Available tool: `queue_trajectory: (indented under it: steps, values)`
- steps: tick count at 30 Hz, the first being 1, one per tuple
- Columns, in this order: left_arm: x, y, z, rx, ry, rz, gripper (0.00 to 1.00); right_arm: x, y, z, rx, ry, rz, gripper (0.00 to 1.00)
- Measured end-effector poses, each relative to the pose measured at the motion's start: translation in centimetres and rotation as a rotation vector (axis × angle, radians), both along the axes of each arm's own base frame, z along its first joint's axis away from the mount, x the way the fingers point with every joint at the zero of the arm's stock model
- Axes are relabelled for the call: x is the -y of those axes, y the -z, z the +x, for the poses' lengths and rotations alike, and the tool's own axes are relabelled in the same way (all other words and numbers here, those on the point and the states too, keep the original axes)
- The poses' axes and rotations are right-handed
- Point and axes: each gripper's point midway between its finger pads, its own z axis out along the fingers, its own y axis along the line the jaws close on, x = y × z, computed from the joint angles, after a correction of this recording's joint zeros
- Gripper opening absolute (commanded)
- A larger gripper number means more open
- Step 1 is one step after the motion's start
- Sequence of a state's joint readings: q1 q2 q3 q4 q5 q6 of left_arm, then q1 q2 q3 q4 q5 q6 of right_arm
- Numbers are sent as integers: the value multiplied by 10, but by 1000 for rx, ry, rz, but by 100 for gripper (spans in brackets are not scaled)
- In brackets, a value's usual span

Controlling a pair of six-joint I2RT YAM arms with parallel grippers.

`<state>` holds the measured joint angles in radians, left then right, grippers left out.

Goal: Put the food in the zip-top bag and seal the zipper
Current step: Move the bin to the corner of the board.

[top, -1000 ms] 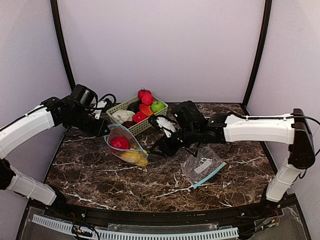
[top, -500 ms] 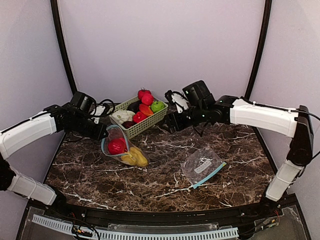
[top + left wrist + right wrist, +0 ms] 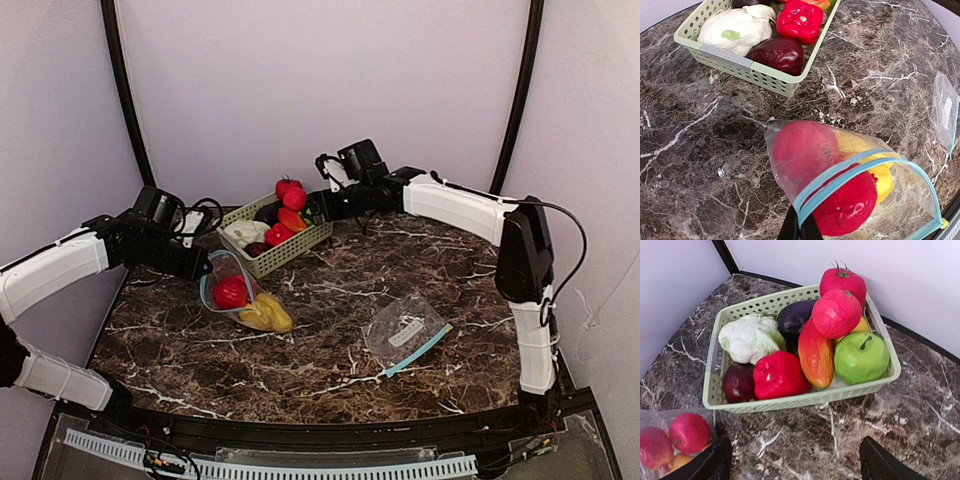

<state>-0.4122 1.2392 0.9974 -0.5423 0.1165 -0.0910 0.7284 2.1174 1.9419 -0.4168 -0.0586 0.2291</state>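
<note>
Loading step, I reckon. L hand (image 3: 800, 230) pinches bag (image 3: 238, 292) rim mid-left, some pcs inside. R hand (image 3: 797, 465) open over basket (image 3: 805, 399) upper centre, rest of food (image 3: 779, 375) there; next needs descent + pinch.

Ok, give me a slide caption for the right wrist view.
Open right gripper above a green basket of toy fruit and vegetables, a partly filled zip-top bag at lower left.

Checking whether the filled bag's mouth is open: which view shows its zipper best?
Left wrist: the blue zipper is close up, parted over the red fruit. The top view shows it tiny; the right wrist shows only the bag's corner.
</note>
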Motion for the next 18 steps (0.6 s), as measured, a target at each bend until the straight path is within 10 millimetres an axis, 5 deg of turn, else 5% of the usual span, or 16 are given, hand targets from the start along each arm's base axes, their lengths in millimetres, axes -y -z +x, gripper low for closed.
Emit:
queue_trajectory:
  steps: [7, 18]
  values:
    - [5, 2, -1, -18, 11, -34, 1, -14, 17, 60, 62, 21, 6, 91]
    - [12, 10, -2, -57, 24, -62, 1, -35, 30, 90, 161, -35, 63, 97]
